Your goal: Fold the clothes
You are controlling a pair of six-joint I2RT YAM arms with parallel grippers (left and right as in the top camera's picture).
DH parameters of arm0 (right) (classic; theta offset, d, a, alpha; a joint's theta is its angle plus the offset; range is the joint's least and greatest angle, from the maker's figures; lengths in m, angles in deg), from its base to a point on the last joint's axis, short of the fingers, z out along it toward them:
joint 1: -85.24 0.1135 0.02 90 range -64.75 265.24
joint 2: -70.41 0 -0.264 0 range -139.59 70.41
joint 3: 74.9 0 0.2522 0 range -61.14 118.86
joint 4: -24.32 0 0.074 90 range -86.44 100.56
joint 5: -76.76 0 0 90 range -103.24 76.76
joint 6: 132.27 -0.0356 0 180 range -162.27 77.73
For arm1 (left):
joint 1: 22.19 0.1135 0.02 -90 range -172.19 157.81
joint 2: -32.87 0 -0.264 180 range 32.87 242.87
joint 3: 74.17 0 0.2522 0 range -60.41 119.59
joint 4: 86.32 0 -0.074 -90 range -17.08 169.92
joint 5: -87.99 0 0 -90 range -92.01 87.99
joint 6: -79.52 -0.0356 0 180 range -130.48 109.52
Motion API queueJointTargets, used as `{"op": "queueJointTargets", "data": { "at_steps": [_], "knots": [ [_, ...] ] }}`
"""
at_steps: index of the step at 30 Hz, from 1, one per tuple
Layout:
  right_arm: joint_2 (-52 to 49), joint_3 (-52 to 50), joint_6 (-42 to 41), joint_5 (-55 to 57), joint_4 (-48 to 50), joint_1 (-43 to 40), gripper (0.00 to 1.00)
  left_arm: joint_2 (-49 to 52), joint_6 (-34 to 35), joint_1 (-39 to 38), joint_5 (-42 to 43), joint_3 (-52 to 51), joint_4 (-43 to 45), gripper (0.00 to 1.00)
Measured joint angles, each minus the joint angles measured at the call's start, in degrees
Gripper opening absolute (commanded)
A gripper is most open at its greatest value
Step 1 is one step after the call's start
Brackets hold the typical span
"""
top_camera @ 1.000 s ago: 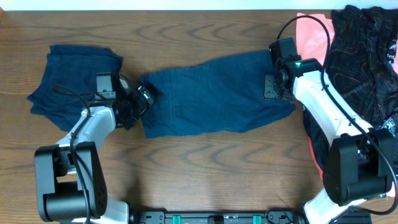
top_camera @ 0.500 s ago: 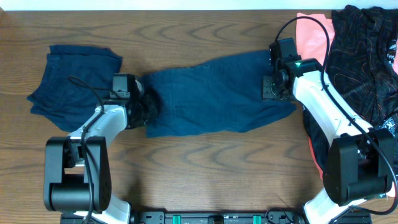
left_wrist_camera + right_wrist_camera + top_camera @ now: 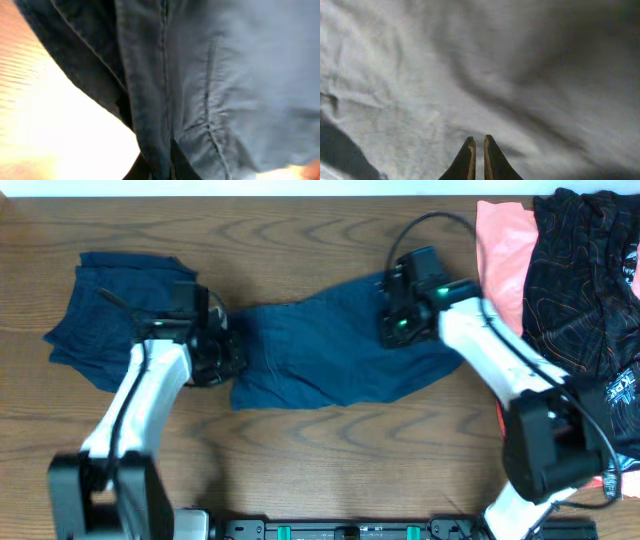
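A pair of navy-blue shorts (image 3: 320, 355) lies crumpled across the middle of the table. My left gripper (image 3: 222, 352) is at its left edge, shut on a seamed fold of the cloth (image 3: 150, 100), which runs down between the dark fingertips of the gripper (image 3: 159, 152). My right gripper (image 3: 395, 325) is over the shorts' upper right part, its fingers (image 3: 468, 155) nearly touching just above the grey-looking cloth (image 3: 420, 85). A second navy garment (image 3: 115, 305) lies bunched at the far left.
A salmon-pink garment (image 3: 500, 240) and a black one with orange lines (image 3: 580, 270) are piled at the right edge. Bare wooden table (image 3: 330, 450) runs along the front below the shorts.
The left gripper has closed on the middle shorts. The right gripper has moved left. The left gripper rose at the left edge.
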Motion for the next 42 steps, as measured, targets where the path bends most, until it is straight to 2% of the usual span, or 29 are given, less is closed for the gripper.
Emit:
{"op": "queueJointTargets", "data": {
  "at_steps": [6,13,17,19,26,33,37,42],
  "knots": [
    [-7.8,0.0,0.0,-4.1,4.8,8.2,0.07,-8.1,-0.2,0.0,0.0,1.6,-4.1,0.06],
    [-14.1,0.3,-0.2,-14.6,19.0,18.0,0.13,-15.5,-0.2,0.1,-0.1,3.1,-4.6,0.06],
    [-15.0,0.7,-1.2,-15.5,23.9,22.6,0.34,-19.0,-0.2,0.1,0.3,4.2,-4.9,0.06],
    [-15.0,1.4,-1.4,-15.5,23.2,23.3,0.37,-19.8,-0.2,0.1,0.5,4.3,-5.5,0.06],
    [-13.1,6.5,-1.2,-7.9,5.4,18.3,0.49,-19.5,-0.2,0.1,0.5,4.4,-8.1,0.06],
    [-5.0,7.7,4.1,4.6,-11.7,5.0,0.43,-18.9,-0.2,-0.2,0.7,4.4,-8.1,0.06],
    [-4.7,5.2,5.3,9.8,-12.5,1.1,0.38,-18.9,-0.2,-1.5,0.7,4.4,-7.7,0.06],
    [-5.0,-4.0,6.1,12.3,-6.9,-0.9,0.35,-18.9,0.9,-4.2,0.7,4.4,-5.8,0.06]
  ]
}}
